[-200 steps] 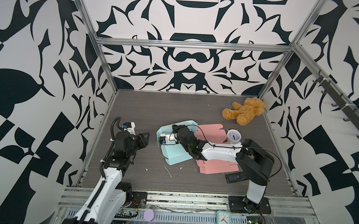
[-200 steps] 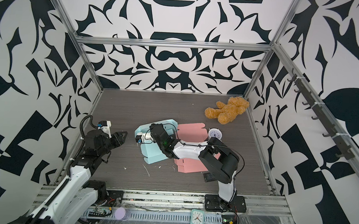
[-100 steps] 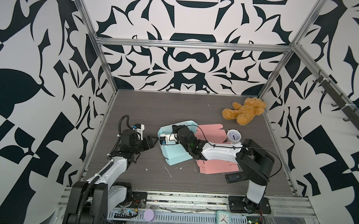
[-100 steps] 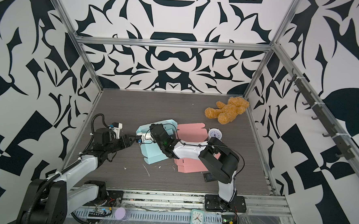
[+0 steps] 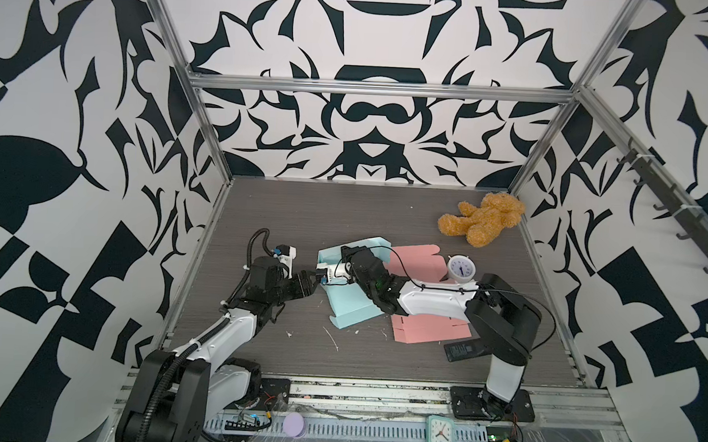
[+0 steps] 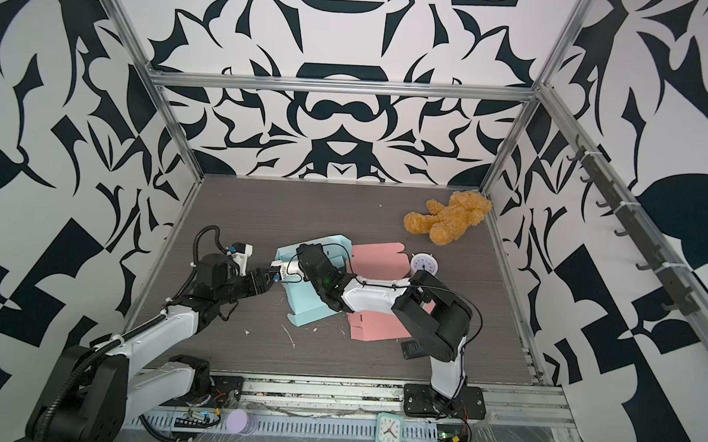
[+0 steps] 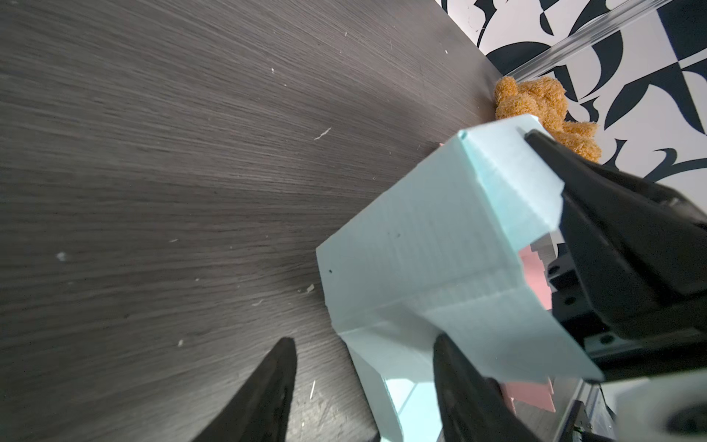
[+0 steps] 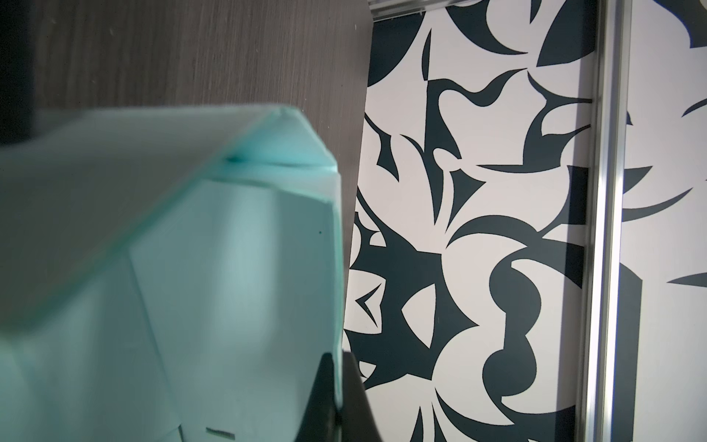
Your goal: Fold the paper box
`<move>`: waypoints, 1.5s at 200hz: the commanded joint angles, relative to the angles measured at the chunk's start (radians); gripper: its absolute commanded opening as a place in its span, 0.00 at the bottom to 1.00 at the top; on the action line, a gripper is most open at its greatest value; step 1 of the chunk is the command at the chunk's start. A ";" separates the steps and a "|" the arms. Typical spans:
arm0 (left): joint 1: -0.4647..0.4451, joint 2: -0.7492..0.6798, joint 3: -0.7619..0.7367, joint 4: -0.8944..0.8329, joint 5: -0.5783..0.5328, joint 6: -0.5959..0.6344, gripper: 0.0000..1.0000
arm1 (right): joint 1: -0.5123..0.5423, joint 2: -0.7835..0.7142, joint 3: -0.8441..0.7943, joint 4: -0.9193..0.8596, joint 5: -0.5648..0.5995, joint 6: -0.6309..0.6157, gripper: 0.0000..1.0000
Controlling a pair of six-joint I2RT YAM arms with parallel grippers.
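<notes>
The paper box is light blue, half raised, and rests mid-table in both top views. My right gripper is shut on the thin edge of one upright panel of the box. My left gripper is open at the box's left end. In the left wrist view one finger is over bare table and the other lies against a lower flap of the box. Nothing is pinched by the left jaws.
A flat pink box blank lies under the right arm. A white round clock stands beside it, with a black remote nearer the front. A teddy bear lies at the back right corner. Paper scraps dot the table.
My left arm has swung in from the left side to the box's left end, and its jaws have widened. The right arm has stayed in place, and the box's left end has shifted slightly to the right.
</notes>
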 commanded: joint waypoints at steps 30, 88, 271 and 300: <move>-0.015 -0.004 -0.052 0.113 -0.086 -0.027 0.61 | 0.010 -0.030 0.020 0.028 -0.016 0.023 0.00; -0.026 0.129 -0.017 0.255 -0.039 0.000 0.61 | 0.018 -0.035 0.018 0.021 -0.014 0.022 0.00; -0.116 0.186 -0.145 0.439 -0.222 0.016 0.74 | 0.053 -0.003 -0.002 0.081 0.041 -0.031 0.00; -0.118 0.195 -0.136 0.437 -0.257 0.009 0.73 | 0.061 0.009 -0.008 0.104 0.053 -0.022 0.00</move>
